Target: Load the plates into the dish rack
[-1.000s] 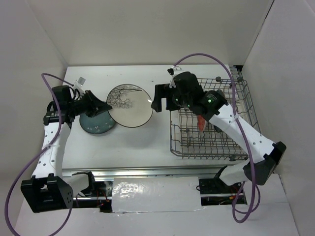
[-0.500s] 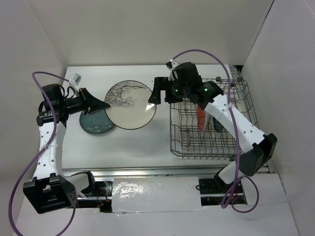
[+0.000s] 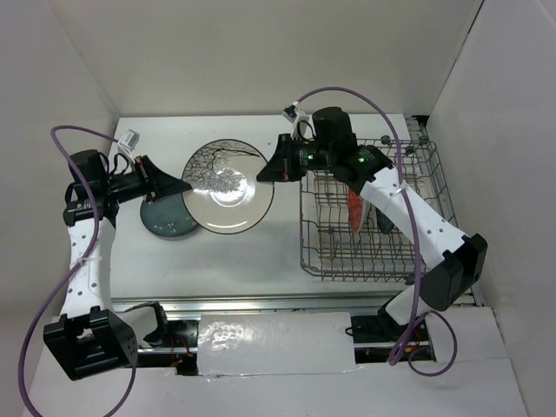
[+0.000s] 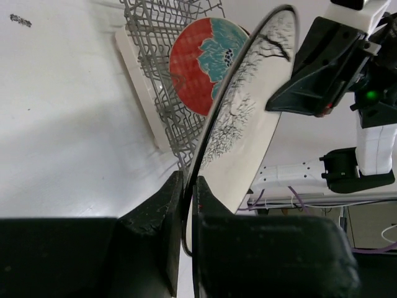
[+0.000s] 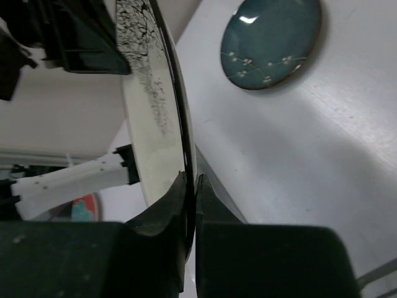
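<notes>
The grey-white plate [image 3: 228, 187] with the branch drawing is held above the table between both arms. My left gripper [image 3: 184, 188] is shut on its left rim, and in the left wrist view the dark rim runs between the jaws of the left gripper [image 4: 188, 183]. My right gripper [image 3: 263, 175] is shut on the opposite rim, which shows pinched in the right gripper [image 5: 191, 180]. A teal plate [image 3: 171, 217] lies flat on the table, partly under the held plate. The red plate [image 3: 356, 213] stands in the dish rack [image 3: 417, 187], with a teal plate [image 3: 384, 219] beside it.
The rack fills the right side of the table up to the right wall. White walls close in the left, back and right. Purple cables loop over both arms. The table's front rail [image 3: 261, 304] lies near the arm bases.
My right gripper has moved left from the rack and shut on the grey-white plate's right rim. The left gripper has kept its hold, and the plate has shifted slightly left.
</notes>
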`<control>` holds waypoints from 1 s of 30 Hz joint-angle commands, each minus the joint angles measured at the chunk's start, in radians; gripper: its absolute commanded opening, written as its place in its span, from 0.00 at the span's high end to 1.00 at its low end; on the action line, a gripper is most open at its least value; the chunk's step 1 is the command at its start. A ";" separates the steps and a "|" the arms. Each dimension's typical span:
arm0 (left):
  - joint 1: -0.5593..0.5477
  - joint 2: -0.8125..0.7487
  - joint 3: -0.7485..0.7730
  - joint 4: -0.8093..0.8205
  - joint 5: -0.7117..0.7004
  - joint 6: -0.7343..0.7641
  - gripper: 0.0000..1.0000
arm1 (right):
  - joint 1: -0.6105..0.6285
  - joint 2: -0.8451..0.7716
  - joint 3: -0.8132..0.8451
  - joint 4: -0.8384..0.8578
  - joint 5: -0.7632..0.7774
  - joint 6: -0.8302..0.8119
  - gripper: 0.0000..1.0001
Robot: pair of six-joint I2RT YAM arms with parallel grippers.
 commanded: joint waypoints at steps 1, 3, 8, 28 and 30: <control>-0.004 -0.038 0.016 0.059 0.094 -0.052 1.00 | 0.014 -0.060 -0.018 0.090 -0.066 -0.007 1.00; -0.004 -0.039 0.025 0.050 0.085 -0.038 1.00 | 0.013 -0.077 -0.014 0.087 -0.052 -0.005 1.00; 0.009 0.020 0.116 -0.109 0.010 0.046 0.16 | 0.022 -0.180 -0.002 0.029 0.180 0.021 1.00; 0.060 0.036 0.100 -0.261 -0.348 0.031 0.01 | 0.234 -0.189 0.079 -0.493 1.775 0.142 1.00; 0.059 0.037 0.100 -0.264 -0.355 0.037 0.01 | 0.234 -0.185 0.065 -0.488 1.775 0.134 1.00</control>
